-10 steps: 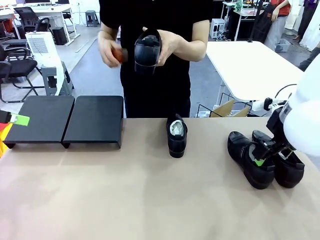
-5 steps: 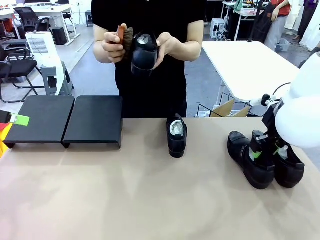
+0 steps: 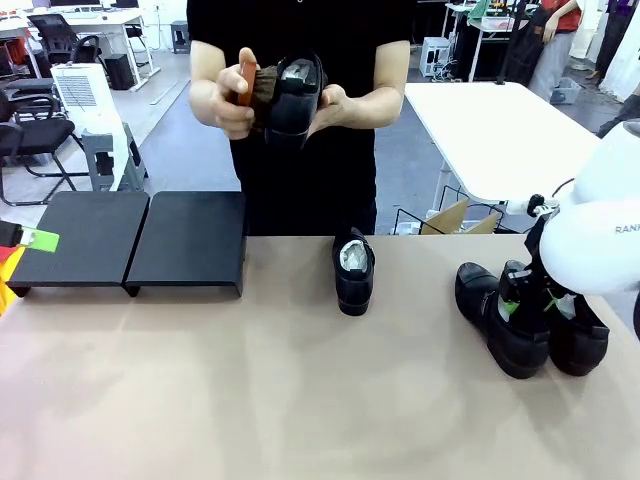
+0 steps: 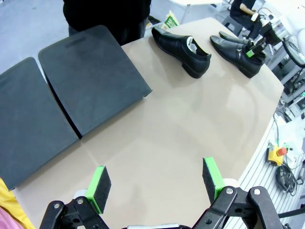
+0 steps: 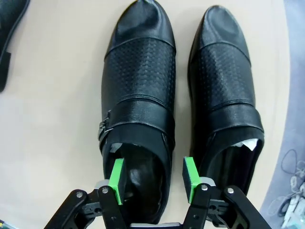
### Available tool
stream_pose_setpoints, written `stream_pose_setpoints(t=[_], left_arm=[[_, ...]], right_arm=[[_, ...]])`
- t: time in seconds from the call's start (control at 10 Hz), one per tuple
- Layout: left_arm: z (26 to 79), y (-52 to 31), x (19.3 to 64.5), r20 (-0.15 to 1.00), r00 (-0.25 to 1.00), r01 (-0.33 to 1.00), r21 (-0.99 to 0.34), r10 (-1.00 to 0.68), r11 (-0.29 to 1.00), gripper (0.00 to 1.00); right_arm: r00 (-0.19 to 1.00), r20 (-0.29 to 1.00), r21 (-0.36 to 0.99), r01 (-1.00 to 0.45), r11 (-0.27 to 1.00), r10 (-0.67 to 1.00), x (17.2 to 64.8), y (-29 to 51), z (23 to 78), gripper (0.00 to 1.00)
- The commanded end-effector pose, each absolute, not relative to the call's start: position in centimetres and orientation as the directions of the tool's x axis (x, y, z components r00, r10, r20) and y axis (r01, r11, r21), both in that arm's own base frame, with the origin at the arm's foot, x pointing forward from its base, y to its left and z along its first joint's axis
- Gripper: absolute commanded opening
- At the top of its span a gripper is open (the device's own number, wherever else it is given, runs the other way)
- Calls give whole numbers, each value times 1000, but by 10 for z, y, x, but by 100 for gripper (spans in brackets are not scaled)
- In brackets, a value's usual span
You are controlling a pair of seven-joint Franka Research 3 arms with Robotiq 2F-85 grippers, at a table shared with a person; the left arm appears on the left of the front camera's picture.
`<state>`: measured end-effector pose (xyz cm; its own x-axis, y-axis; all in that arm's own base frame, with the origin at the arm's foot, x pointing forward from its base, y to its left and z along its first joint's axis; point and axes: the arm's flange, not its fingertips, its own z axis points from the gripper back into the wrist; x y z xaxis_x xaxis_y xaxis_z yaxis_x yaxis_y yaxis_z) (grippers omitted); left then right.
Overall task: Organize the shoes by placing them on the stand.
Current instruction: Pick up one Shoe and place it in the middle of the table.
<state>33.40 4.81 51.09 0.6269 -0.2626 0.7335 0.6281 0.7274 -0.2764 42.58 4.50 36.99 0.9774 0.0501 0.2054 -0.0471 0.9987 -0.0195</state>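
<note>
Two glossy black shoes lie side by side at the table's right, one (image 3: 505, 325) (image 5: 138, 86) nearer the middle and its mate (image 3: 575, 335) (image 5: 226, 86) beside it. My right gripper (image 3: 515, 300) (image 5: 153, 179) is down on the heel end of the nearer one, one green pad over its opening and the other over the gap between the two shoes; the shoe rests on the table. A third shoe (image 3: 353, 272) (image 4: 183, 47), stuffed with white paper, stands mid-table. The person holds a fourth shoe (image 3: 295, 95) up and has a brush (image 3: 250, 85) against it. The black stand (image 3: 130, 240) (image 4: 90, 81) sits bare at far left. My left gripper (image 4: 156, 183) hovers open above the table.
The tan tabletop (image 3: 250, 380) has free room across the front and middle. The person stands at the far side, just to the right of the stand. A white table (image 3: 500, 130) stands beyond on the right. An emergency-stop box (image 4: 276, 153) lies off the table's edge.
My right gripper sank onto the shoe's heel and its jaws narrowed. The person brought the brush up against the held shoe. The left arm has not moved.
</note>
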Motion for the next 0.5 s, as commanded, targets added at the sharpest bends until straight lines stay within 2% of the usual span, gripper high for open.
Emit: stream_pose_setpoints(t=[0.0, 0.4], left_arm=[[511, 49, 336, 743, 615, 642, -276, -265, 715, 100], [511, 49, 336, 743, 615, 642, -276, -265, 715, 100]], right_arm=[[980, 195, -60, -15, 998, 27, 434, 48, 366, 63], [986, 158, -70, -36, 997, 46, 436, 47, 351, 63]])
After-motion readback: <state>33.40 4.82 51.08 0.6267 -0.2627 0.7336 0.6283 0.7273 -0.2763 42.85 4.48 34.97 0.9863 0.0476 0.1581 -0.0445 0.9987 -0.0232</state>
